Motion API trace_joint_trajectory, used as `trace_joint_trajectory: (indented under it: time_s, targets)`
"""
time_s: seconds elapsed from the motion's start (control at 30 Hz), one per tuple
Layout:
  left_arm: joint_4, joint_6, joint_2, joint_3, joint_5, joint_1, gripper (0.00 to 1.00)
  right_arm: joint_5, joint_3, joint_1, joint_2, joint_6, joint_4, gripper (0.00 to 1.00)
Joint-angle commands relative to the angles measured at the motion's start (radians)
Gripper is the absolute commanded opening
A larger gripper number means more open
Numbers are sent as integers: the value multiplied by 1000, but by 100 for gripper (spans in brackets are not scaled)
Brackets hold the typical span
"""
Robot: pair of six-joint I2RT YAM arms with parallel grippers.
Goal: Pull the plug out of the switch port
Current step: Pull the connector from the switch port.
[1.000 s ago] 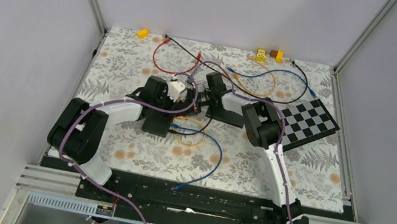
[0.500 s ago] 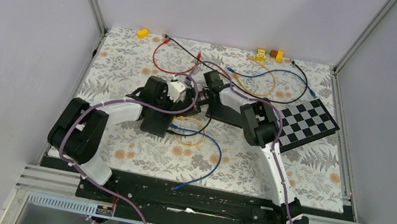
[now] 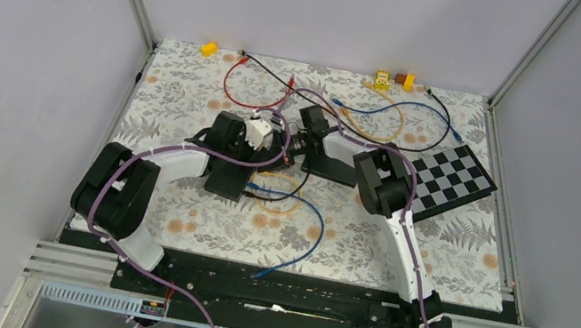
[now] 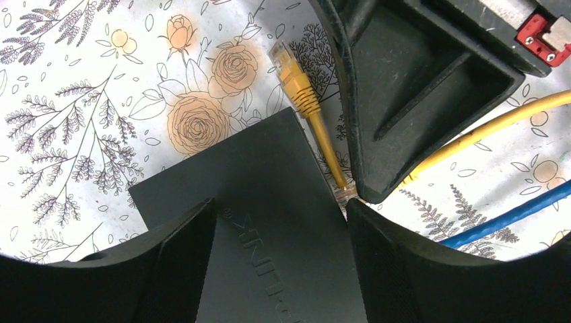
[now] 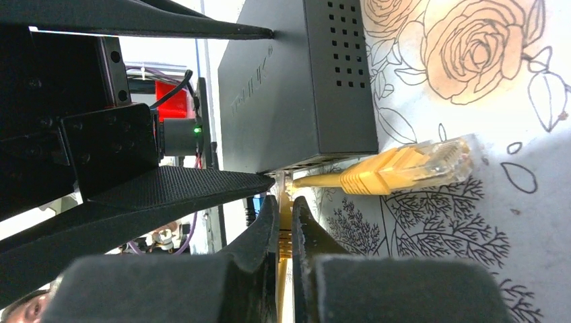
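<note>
The black switch (image 4: 269, 222) lies on the flowered mat, and my left gripper (image 4: 279, 262) is shut on it, one finger against each side. In the right wrist view the switch (image 5: 296, 81) stands at the top. My right gripper (image 5: 284, 232) is shut on a yellow plug (image 5: 285, 235) at the switch's port edge. That plug's tip shows in the left wrist view (image 4: 347, 195). The cable's other yellow plug (image 5: 404, 165) lies loose on the mat beside the switch. In the top view the two grippers meet at mid-table, the left (image 3: 256, 158) and the right (image 3: 299, 143).
A checkered board (image 3: 446, 181) lies at the right. A blue cable (image 3: 301, 238) and a yellow loop (image 3: 280, 203) run to the right of the switch. Red, black and blue cables (image 3: 238, 83) lie at the back, with small yellow blocks (image 3: 210, 49) by the far wall.
My right wrist has stayed in place. My left arm has not visibly moved.
</note>
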Motion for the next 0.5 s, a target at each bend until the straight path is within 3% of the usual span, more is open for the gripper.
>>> trace_joint_trajectory:
  time_s: [0.0, 0.3, 0.47]
  targets:
    - [-45, -8, 27, -25, -46, 13, 73, 110, -38, -52, 23, -138, -106, 0]
    - [-58, -6, 30, -15, -46, 15, 73, 156, 35, -86, -71, -235, -246, 0]
    - [-62, -9, 9, -14, -4, 32, 77, 159, 86, -106, -136, -204, -258, 0]
